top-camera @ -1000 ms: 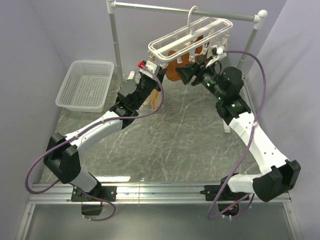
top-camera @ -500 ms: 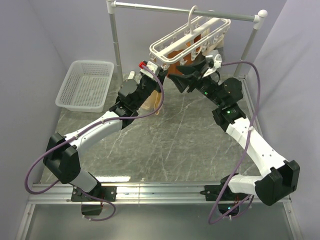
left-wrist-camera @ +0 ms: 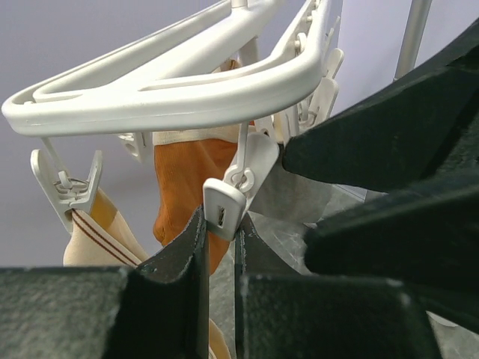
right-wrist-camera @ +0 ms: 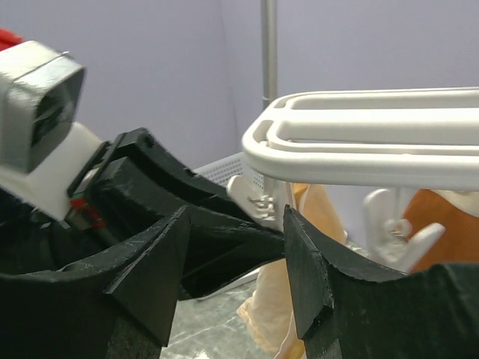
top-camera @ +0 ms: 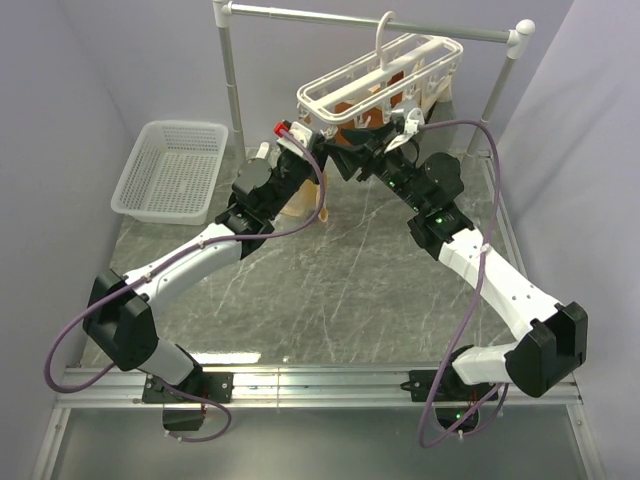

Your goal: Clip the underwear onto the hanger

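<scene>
The hanger (top-camera: pixel 383 72), a white frame, hangs tilted by its hook from the rail (top-camera: pixel 370 17) at the back of the table (top-camera: pixel 330 280). Both arms reach up to the hanger's near-left corner. The left gripper (left-wrist-camera: pixel 219 226) sits right under that corner, its jaws drawn to a narrow slit on the lower end of a clip (left-wrist-camera: pixel 224 209) that dangles from the hanger's front bar. The right gripper (right-wrist-camera: pixel 232 224) comes in from the hanger's right side and stands close to the left one. Its jaws are wide apart and hold nothing; between its fingers (right-wrist-camera: pixel 310 262) the wrist view shows the left gripper's black body, a dangling clip and the beige underwear. The underwear (left-wrist-camera: pixel 97 228), pale beige with thin reddish stripes at its edge, hangs below the hanger's left corner. Its top is caught in the corner clip (left-wrist-camera: pixel 66 185), just left of the one the left gripper pinches. From above it shows as a beige fold under the left wrist. An orange garment (left-wrist-camera: pixel 187 176) hangs under the hanger's middle, and a grey garment (left-wrist-camera: pixel 296 196) hangs just right of it, behind the pinched clip. A white basket (top-camera: pixel 170 170) sits on the table, well to the hanger's left.
</scene>
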Robot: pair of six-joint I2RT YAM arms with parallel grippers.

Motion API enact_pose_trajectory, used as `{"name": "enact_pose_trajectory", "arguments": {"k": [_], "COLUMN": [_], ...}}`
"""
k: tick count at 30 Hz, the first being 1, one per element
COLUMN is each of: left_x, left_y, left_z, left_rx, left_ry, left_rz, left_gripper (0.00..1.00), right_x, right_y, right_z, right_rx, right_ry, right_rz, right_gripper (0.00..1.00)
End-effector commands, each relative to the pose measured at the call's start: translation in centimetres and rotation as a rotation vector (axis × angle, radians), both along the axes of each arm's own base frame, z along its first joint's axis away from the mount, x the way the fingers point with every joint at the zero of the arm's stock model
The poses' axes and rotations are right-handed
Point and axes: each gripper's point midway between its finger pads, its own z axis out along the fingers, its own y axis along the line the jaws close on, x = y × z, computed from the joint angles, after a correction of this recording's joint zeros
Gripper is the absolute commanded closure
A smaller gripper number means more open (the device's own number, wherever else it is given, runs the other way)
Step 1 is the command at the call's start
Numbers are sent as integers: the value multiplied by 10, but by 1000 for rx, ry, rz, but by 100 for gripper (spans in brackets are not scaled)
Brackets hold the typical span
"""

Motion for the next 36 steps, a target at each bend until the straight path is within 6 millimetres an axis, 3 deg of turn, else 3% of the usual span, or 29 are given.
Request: {"name": "enact_pose_trajectory", "arguments": {"k": [1,19,22,25,26,27,29,36], "left_x": [-13,-20,-22,-23,-23,-23,-24,-26], "left_y": [10,11,11,12,12,13,16,32], "left_z": [31,24,23,22,21,20,19,16], "left_rx": [-47,-4,3,11,17,24,29,51], "left_ry": [-66,-78,-83,-85,-84,-86,-84,-70], "left_rz": [-11,-26,-30,-27,-27,-22,-14,19], "left_gripper": [100,100,100,100,100,99,93,70], "right_x": [6,26,30,31,32,32,31,26], "right_y": [-3,14,14,15,15,15,15,18], "right_z": [31,28,26,29,29,30,32,36], "right_rx": [47,12,9,12,16,18,27,38], "right_ry": [-65,-42,-29,-28,-25,-25,-17,-4], "right_rz": [-67,-139,-160,-158,-159,-159,-153,-122], "right_gripper": [40,41,47,65,77,84,97,100]}}
